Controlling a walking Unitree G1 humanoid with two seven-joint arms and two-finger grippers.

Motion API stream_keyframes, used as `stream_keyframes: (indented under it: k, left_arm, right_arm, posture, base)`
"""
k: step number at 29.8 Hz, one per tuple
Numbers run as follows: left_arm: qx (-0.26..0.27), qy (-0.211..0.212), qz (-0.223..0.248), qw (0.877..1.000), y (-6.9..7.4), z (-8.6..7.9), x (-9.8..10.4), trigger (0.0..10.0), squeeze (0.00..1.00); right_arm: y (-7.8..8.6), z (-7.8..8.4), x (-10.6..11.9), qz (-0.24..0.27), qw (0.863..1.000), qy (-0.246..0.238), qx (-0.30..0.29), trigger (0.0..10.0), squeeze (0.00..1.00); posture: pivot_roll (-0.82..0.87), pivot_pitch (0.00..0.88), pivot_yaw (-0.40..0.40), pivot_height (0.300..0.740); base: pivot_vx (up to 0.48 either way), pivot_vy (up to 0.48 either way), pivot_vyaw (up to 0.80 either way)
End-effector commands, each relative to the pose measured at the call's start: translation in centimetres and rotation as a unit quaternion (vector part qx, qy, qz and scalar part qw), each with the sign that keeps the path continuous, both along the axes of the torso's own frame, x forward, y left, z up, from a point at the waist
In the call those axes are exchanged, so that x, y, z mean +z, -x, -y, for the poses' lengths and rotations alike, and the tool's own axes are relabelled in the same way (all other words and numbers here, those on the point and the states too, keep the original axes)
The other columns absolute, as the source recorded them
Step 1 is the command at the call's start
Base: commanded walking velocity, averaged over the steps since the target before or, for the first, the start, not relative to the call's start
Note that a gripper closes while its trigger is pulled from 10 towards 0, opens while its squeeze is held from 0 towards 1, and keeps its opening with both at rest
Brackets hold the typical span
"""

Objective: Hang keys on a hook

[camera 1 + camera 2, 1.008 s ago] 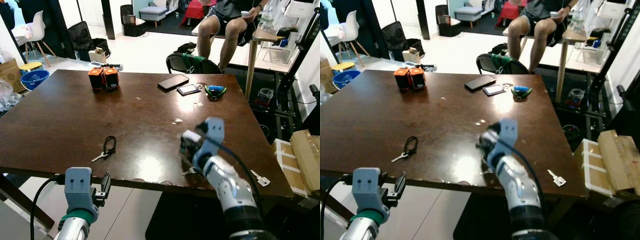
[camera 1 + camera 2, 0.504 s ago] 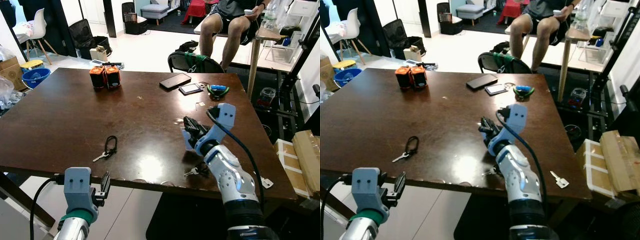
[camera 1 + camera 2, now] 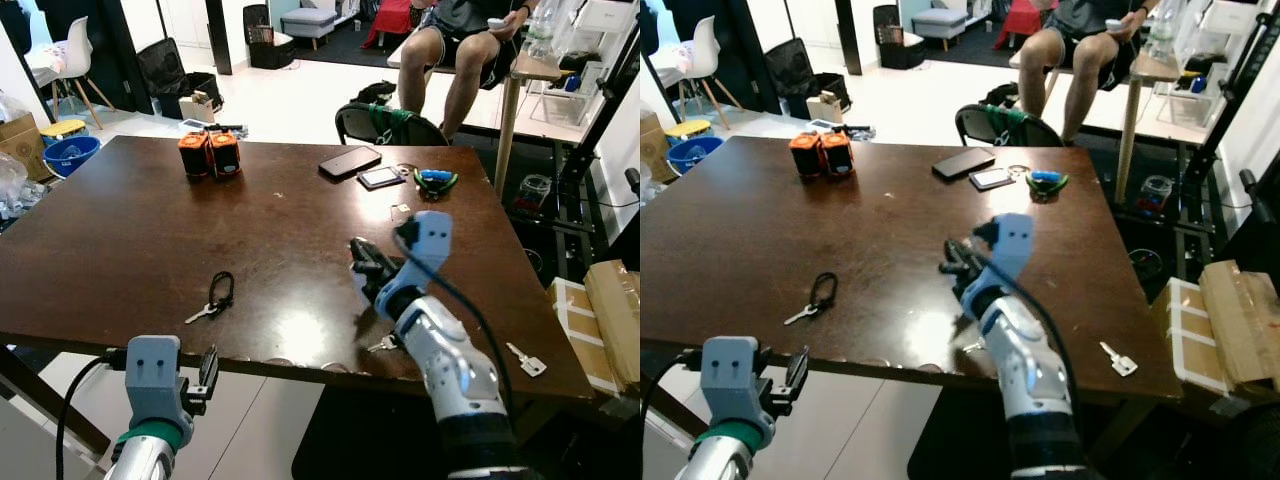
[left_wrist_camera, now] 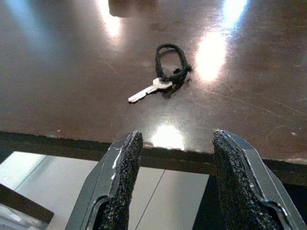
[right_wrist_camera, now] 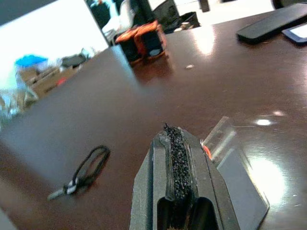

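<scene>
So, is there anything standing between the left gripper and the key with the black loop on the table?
Nothing visible does. The left gripper sits open just off the near table edge, and the key with the black loop lies on bare wood straight beyond its fingers. The right gripper is off to the side.

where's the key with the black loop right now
The key with the black cord loop lies flat on the dark wooden table, near its front edge on the robot's left. It sits just beyond the open left pincer, which hovers off the table edge.
</scene>
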State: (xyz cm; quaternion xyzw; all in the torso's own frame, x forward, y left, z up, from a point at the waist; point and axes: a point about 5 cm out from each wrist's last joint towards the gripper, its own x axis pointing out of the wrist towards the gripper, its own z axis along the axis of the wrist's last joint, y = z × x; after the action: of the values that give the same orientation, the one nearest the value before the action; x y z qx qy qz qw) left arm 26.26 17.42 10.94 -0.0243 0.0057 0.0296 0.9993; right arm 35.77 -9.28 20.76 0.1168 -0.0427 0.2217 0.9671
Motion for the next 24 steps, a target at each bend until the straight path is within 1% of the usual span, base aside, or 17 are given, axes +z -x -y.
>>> stream_keyframes:
  k: [1,7,8,9,10,11,12,13,14,15,16,21,22,23,24]
  left_arm:
    - [0.001,-0.002,-0.006,1.0,0.6,-0.2,-0.1,10.0,0.0]
    - [0.004,-0.017,-0.006,1.0,1.1,-0.1,-0.1,10.0,0.0]
    - [0.005,-0.028,-0.002,1.0,1.3,-0.1,0.3,10.0,0.0]
    - [0.005,-0.028,-0.002,1.0,1.3,-0.1,0.3,10.0,0.0]
    - [0.02,-0.018,0.015,1.0,1.4,-0.1,1.3,10.0,0.0]
    - [0.02,-0.018,0.015,1.0,1.4,-0.1,1.3,10.0,0.0]
    - [0.025,-0.016,0.029,0.999,1.4,-0.1,2.1,10.0,0.0]
    - [0.025,-0.016,0.029,0.999,1.4,-0.1,2.1,10.0,0.0]
    - [0.026,-0.023,0.044,0.998,1.2,0.0,3.0,10.0,0.0]
    - [0.026,-0.023,0.044,0.998,1.2,0.0,3.0,10.0,0.0]
    - [0.028,-0.036,0.087,0.995,1.1,0.5,5.5,10.0,0.0]
    - [0.028,-0.036,0.087,0.995,1.1,0.5,5.5,10.0,0.0]
    - [0.032,-0.04,0.104,0.993,1.1,0.7,6.5,10.0,0.0]
    - [0.033,-0.042,0.115,0.992,1.1,0.8,7.0,10.0,0.0]
    - [0.033,-0.042,0.115,0.992,1.1,0.8,7.0,10.0,0.0]
  right_arm:
    - [0.7,-0.7,-0.5,0.003,1.0,0.017,0.011,10.0,0.0]
    - [1.2,-0.8,-0.8,0.001,1.0,0.01,0.01,10.0,0.0]
    - [1.4,-0.9,-0.2,0.012,1.0,-0.007,0.01,10.0,0.0]
    - [1.4,-0.9,-0.2,0.012,1.0,-0.007,0.01,10.0,0.0]
    - [1.8,-0.9,0.9,0.033,0.999,-0.04,0.009,10.0,0.0]
    - [1.8,-0.9,0.9,0.033,0.999,-0.04,0.009,10.0,0.0]
    - [2.0,-0.9,1.3,0.043,0.998,-0.05,0.008,10.0,0.0]
    - [2.0,-0.9,1.3,0.043,0.998,-0.05,0.008,10.0,0.0]
    - [2.1,-0.8,1.7,0.051,0.997,-0.055,0.006,10.0,0.0]
    - [2.1,-0.8,1.7,0.051,0.997,-0.055,0.006,10.0,0.0]
    - [2.4,-0.8,1.7,0.06,0.997,-0.046,0.002,10.0,0.0]
    - [2.4,-0.8,1.7,0.06,0.997,-0.046,0.002,10.0,0.0]
    - [2.5,-0.9,1.6,0.06,0.997,-0.038,0.003,10.0,0.0]
    - [2.6,-1.1,1.4,0.058,0.998,-0.034,0.005,10.0,0.0]
    - [2.6,-1.1,1.4,0.058,0.998,-0.034,0.005,10.0,0.0]
  posture:
    - [-0.09,0.083,0.13,0.74]
    - [-0.1,0.07,0.134,0.74]
    - [-0.11,0.067,0.137,0.74]
    - [-0.11,0.067,0.137,0.74]
    - [-0.12,0.059,0.141,0.74]
    - [-0.12,0.059,0.141,0.74]
    - [-0.12,0.057,0.141,0.74]
    - [-0.12,0.057,0.141,0.74]
    - [-0.13,0.055,0.14,0.74]
    - [-0.13,0.055,0.14,0.74]
    - [-0.12,0.052,0.136,0.74]
    - [-0.12,0.052,0.136,0.74]
    - [-0.12,0.049,0.136,0.74]
    - [-0.12,0.049,0.136,0.74]
    - [-0.12,0.049,0.136,0.74]
  base:
    - [0.0,0.0,0.0]
    - [0.0,0.0,0.0]
    - [0.0,0.0,0.0]
    - [0.0,0.0,0.0]
    - [0.0,0.0,0.0]
    - [0.0,0.0,0.0]
    - [0.0,0.0,0.0]
    - [0.0,0.0,0.0]
    - [0.0,0.0,0.0]
    - [0.0,0.0,0.0]
    - [0.0,0.0,0.0]
    - [0.0,0.0,0.0]
    - [0.0,0.0,0.0]
    - [0.0,0.0,0.0]
    - [0.0,0.0,0.0]
